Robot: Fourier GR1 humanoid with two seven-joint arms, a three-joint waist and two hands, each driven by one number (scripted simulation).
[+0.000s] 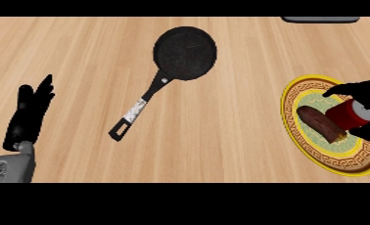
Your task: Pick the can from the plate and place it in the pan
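A wooden counter (239, 136) is seen from steeply above. A black pan (185, 53) lies near the middle of the view, its round bowl toward the far side and its long handle running down and to the left; a pale band is seen partway along the handle and a slot at its end. Nothing is seen inside the pan. At the right edge a round plate (311, 151) with a yellow rim and a patterned border is partly cut off by the frame. On it a red can (351, 114) is seen lying tilted, with a silver top toward the upper right. Just beside the can, on the plate, a dark brown, elongated item (321, 123) is laid diagonally; what it is cannot be told. The right hand (350, 89) is seen at the right edge over the plate, its dark fingers curved around the can's upper end, with another dark part showing below the can; whether the can is lifted off the plate cannot be told. The left hand (29, 114) is held at the lower left, well apart from the pan, fingers straight, close together and pointing up. A dark grey object (320, 19) is cut off by the top edge at the upper right.
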